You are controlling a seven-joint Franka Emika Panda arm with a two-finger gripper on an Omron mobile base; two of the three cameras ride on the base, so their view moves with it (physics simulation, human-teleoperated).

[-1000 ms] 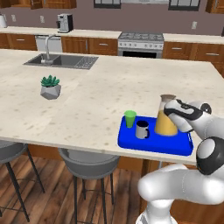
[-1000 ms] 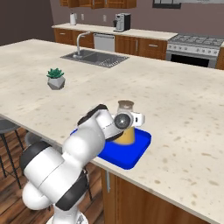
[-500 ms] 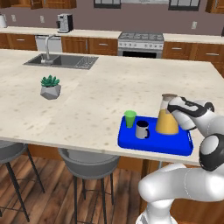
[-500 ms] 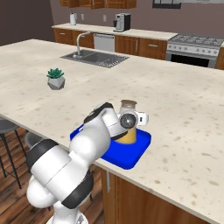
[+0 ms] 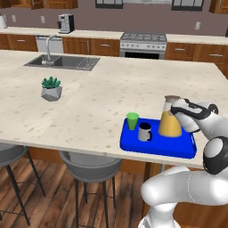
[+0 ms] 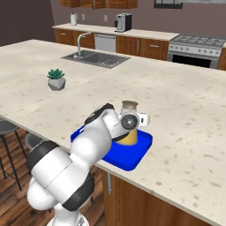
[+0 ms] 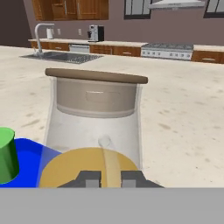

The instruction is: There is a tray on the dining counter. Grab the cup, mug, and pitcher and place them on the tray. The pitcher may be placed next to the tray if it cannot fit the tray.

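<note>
The gripper is closed on the handle of the pitcher, which stands on the tray near the dining counter front edge, its middle partly hidden behind the arm in the right base view.

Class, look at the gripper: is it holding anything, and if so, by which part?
The gripper is shut on the pitcher, gripping its handle, while the pitcher stands on the tray.

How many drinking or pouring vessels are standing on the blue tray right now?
3. The green cup stands at the tray's far left corner, the dark mug just beside it toward the near edge, and the pitcher of orange liquid further right. Nothing seems hidden.
</note>
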